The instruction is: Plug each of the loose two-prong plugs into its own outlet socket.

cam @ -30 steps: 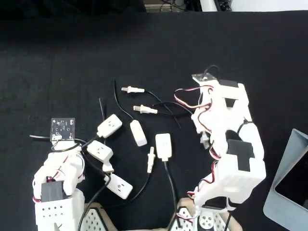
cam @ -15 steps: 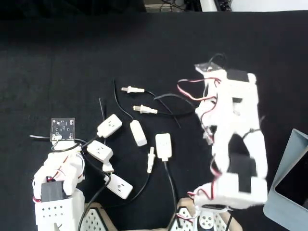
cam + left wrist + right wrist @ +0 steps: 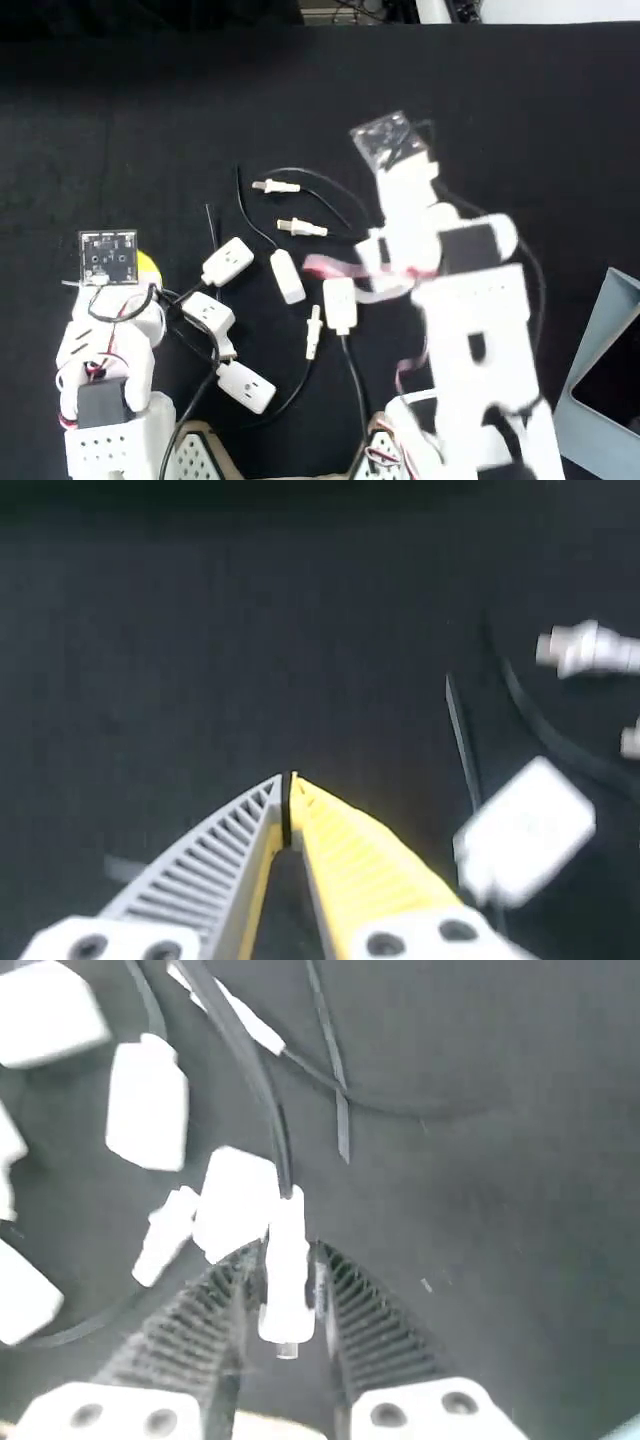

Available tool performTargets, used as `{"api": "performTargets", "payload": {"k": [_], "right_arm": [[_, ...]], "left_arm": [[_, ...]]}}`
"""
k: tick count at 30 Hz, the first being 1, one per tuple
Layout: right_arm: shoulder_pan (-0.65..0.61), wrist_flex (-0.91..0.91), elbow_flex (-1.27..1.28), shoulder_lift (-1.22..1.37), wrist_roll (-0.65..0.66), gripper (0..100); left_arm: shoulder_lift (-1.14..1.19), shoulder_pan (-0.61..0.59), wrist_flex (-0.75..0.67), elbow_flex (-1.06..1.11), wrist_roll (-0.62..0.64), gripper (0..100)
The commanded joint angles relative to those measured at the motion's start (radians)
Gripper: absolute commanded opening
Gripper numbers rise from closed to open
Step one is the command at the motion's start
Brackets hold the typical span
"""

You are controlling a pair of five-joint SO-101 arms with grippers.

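Plug (image 3: 288, 1260) between right fingers (image 3: 372, 1328), socket (image 3: 235, 1203) beside, cords (image 3: 323, 1030) around

The black table cover (image 3: 150, 100) across the upper frame looks like matt, faintly fuzzy cloth. The white two-prong plug (image 3: 287, 1260) and white blocky outlet sockets (image 3: 228, 261) are smooth, slightly glossy plastic, and the thin black cords (image 3: 257, 1080) are smooth-sheathed. The left gripper's (image 3: 288, 778) ribbed grey and yellow fingers (image 3: 350, 850) are matt plastic.
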Motion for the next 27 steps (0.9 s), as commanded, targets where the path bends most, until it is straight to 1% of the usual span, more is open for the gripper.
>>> {"api": "performTargets", "payload": {"k": [1, 5, 10, 14, 20, 25, 27], "right_arm": [[-0.127, -0.13, 0.087, -0.14, -0.101, 1.1], [-0.219, -0.321, 0.237, -0.254, -0.173, 1.1], [-0.308, -0.532, 0.403, -0.355, -0.213, 1.1], [-0.373, -0.644, 0.503, -0.383, -0.212, 1.1], [-0.42, -0.743, 0.581, -0.381, -0.212, 1.1], [-0.466, -0.746, 0.598, -0.381, -0.212, 1.1], [-0.466, -0.741, 0.596, -0.381, -0.212, 1.1]], "left_arm": [[-0.003, 0.002, -0.146, -0.059, 0.086, 3], [0.003, 0.022, -0.236, -0.054, 0.201, 3], [-0.003, 0.151, -0.316, 0.001, 0.207, 3], [-0.003, 0.24, -0.41, 0.038, 0.21, 3], [-0.003, 0.383, -0.437, 0.028, 0.206, 3], [-0.003, 0.483, -0.425, 0.018, 0.204, 3], [-0.003, 0.499, -0.423, 0.005, 0.17, 3]]}}
